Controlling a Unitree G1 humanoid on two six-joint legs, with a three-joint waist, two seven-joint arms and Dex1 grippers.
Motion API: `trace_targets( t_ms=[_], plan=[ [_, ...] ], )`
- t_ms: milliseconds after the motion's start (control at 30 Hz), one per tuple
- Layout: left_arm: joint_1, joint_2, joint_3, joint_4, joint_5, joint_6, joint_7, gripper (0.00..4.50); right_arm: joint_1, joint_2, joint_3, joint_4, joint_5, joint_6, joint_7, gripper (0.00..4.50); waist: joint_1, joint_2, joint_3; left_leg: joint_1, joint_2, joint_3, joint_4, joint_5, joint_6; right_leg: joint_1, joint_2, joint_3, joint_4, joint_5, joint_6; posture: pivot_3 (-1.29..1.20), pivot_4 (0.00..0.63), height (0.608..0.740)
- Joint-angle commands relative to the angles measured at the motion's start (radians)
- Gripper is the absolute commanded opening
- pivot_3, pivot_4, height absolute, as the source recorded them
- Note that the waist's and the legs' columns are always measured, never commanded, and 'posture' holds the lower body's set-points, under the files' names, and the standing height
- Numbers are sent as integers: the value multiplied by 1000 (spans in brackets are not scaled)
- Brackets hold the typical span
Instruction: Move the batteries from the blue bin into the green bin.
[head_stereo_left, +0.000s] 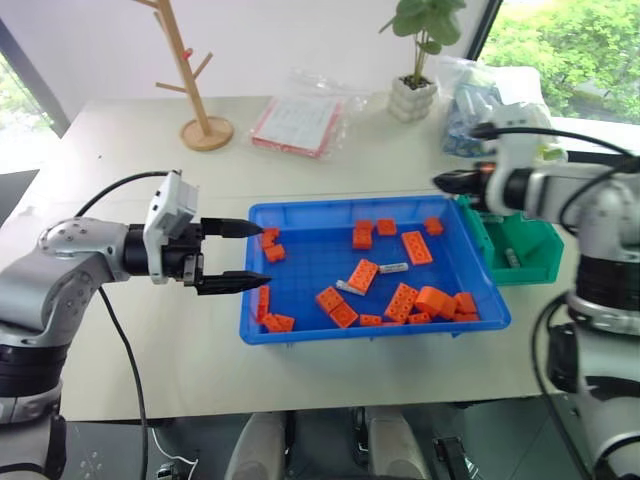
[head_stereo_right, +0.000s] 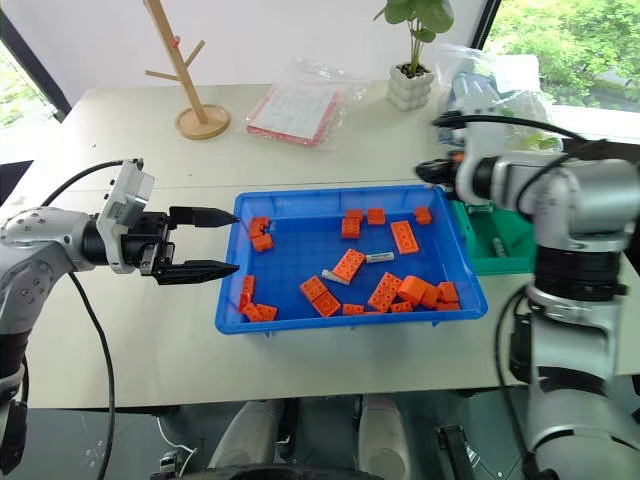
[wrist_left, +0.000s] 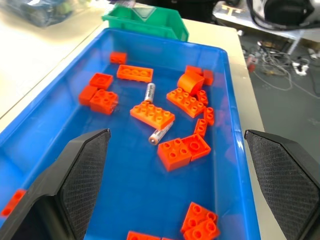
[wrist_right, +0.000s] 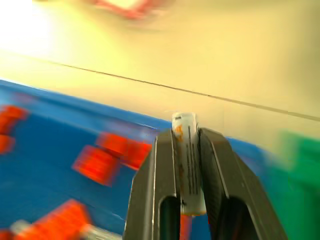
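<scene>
Battery (wrist_right: 188, 160) pinched tight in my right gripper (wrist_right: 188, 150) above the blue bin's (head_stereo_left: 300, 335) three-o'clock edge beside the green bin (head_stereo_left: 545, 262), left gripper (head_stereo_left: 245, 255) gaping empty at nine o'clock; two batteries (wrist_left: 161, 133) remain among the bricks (wrist_left: 152, 114).

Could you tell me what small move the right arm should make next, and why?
Probably carry on sideways until over the green bin, then open. The right pincer is shut on a battery and sits at the blue bin's far corner.
</scene>
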Motion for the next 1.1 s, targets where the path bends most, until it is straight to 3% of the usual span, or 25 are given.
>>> trace_targets(
  t_ms=[33,200,333,467,500,800,967,1100],
  plan=[
    [-27,0,-2,3,5,-22,-18,4500,92,-101,-64,-8,-7,-30,36,67,-2,0,0,0,0,0,0,0,0,0,0,0,0,0,0,0,150,692],
    [-62,-10,-23,30,18,-27,-34,4500,228,-145,-117,-23,-10,-68,41,67,-7,0,0,1,2,3,1,0,0,-1,0,1,0,0,0,0,150,692],
    [-81,-18,-36,39,22,-27,-38,4500,287,-146,-118,-25,-23,-127,35,1947,0,0,0,1,2,3,2,0,0,0,0,1,0,0,0,0,150,692],
    [-87,-22,-38,38,25,-24,-39,4500,297,-183,-94,-21,-37,-196,58,4154,0,0,0,1,1,3,2,0,0,0,0,2,0,0,0,0,150,692],
    [-88,-23,-37,39,26,-24,-41,4500,282,-190,-89,-25,-32,-206,71,4424,0,0,0,1,1,3,2,0,0,0,0,2,0,0,0,0,150,692],
    [-92,-25,-29,35,31,-20,-35,4500,124,-181,50,-182,124,-323,355,4424,-2,0,0,1,3,-2,1,0,0,-1,2,1,0,0,0,0,150,692],
    [-108,-29,-30,37,33,-18,-28,4500,81,-212,316,-119,-21,-692,666,4424,0,0,1,0,1,-1,3,0,0,1,0,1,-2,0,-1,0,150,692],
    [-107,-32,-25,24,27,-10,-12,4500,-30,-168,502,52,-189,-951,830,4424,-3,0,1,1,1,-1,3,0,0,1,-1,1,-1,0,0,0,150,692]
  ],
)
